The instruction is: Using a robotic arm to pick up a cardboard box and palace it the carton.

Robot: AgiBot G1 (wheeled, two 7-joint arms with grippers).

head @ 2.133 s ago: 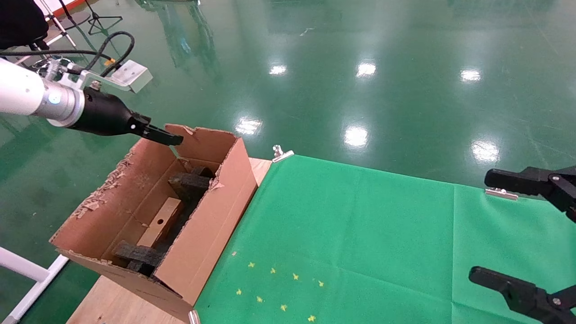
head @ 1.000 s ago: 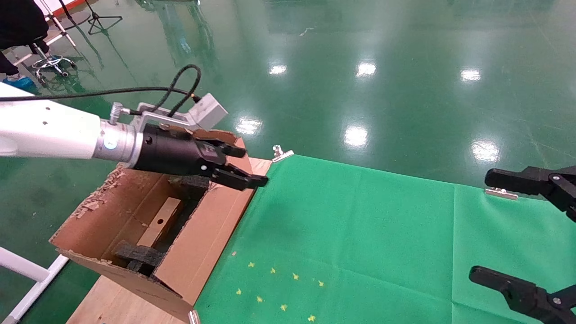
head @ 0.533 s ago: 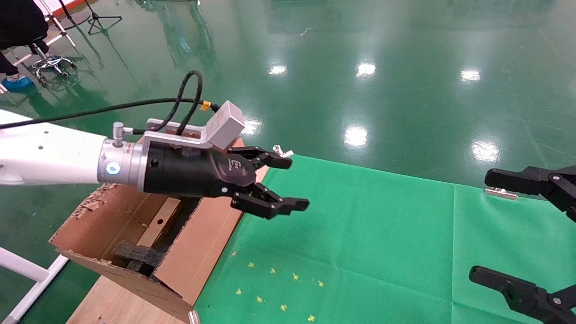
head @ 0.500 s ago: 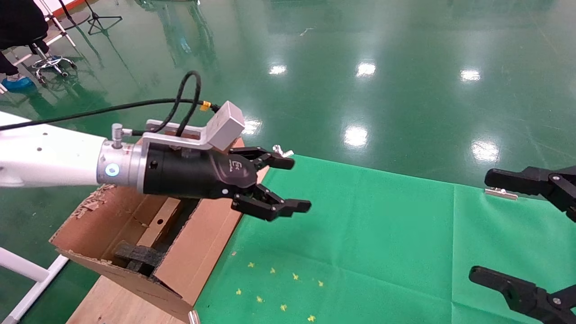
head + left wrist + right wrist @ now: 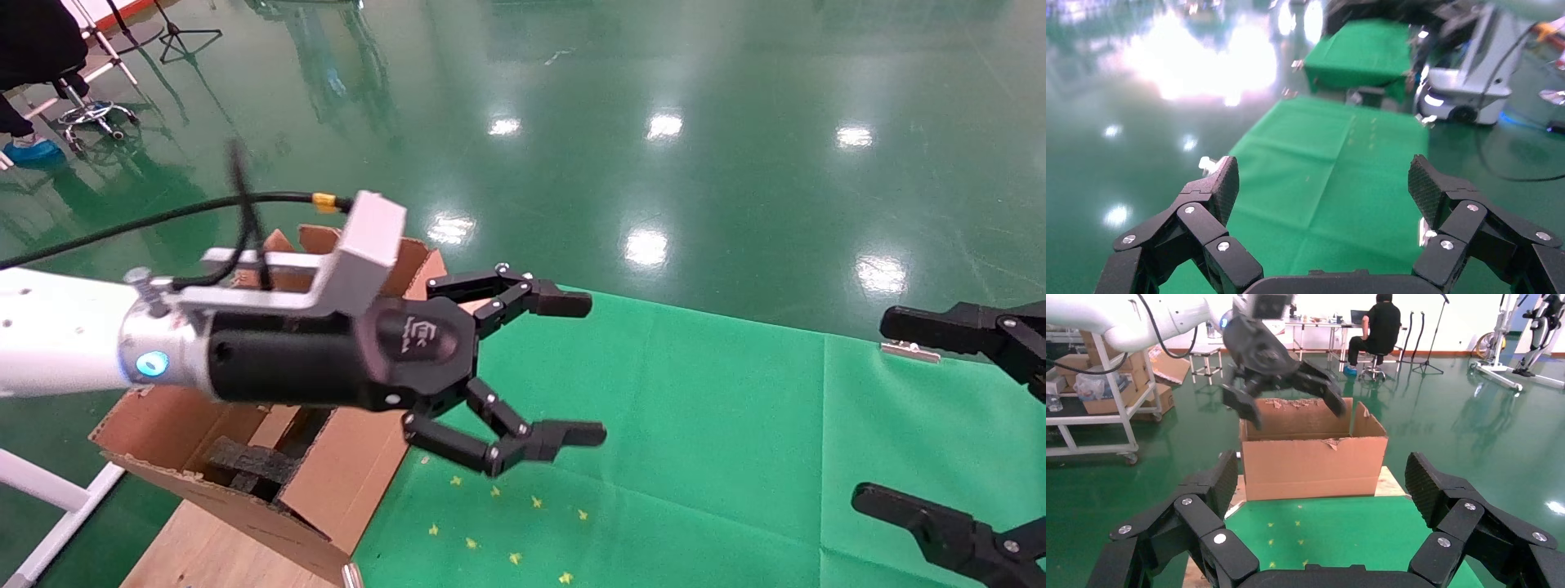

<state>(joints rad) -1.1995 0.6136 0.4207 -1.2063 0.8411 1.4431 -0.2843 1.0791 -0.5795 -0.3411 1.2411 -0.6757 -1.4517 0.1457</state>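
Now, in the head view, the robotic arm (image 5: pixel 57 351) comes in from the left, and its left gripper (image 5: pixel 576 367) hangs in the air over the green cloth (image 5: pixel 695 441), just beside the right wall of the carton (image 5: pixel 347 482). Its two black fingers (image 5: pixel 564 304) are spread wide and there is nothing between them. The carton stands on the left end of the table, on the bare wood, and a dark foam piece (image 5: pixel 249 461) is visible inside it. The arm covers most of the inside of the carton. The right gripper (image 5: pixel 956 425) is at the right edge, above the cloth and well apart from the carton; its fingers are also spread and empty.

In the left wrist view, the left gripper (image 5: pixel 1324 190) shows both textured pads (image 5: pixel 1225 184) far from each other, with only the green cloth (image 5: pixel 1333 184) under them.

In the right wrist view, the right gripper (image 5: pixel 1321 484) has its pads (image 5: pixel 1425 481) wide apart and holds nothing. Farther off, the carton (image 5: pixel 1312 462) stands at the end of the cloth (image 5: pixel 1321 530), with a ragged upper edge. The left gripper (image 5: pixel 1294 395) is above it with its fingers spread. In the background a person (image 5: pixel 1382 324) sits at a desk.
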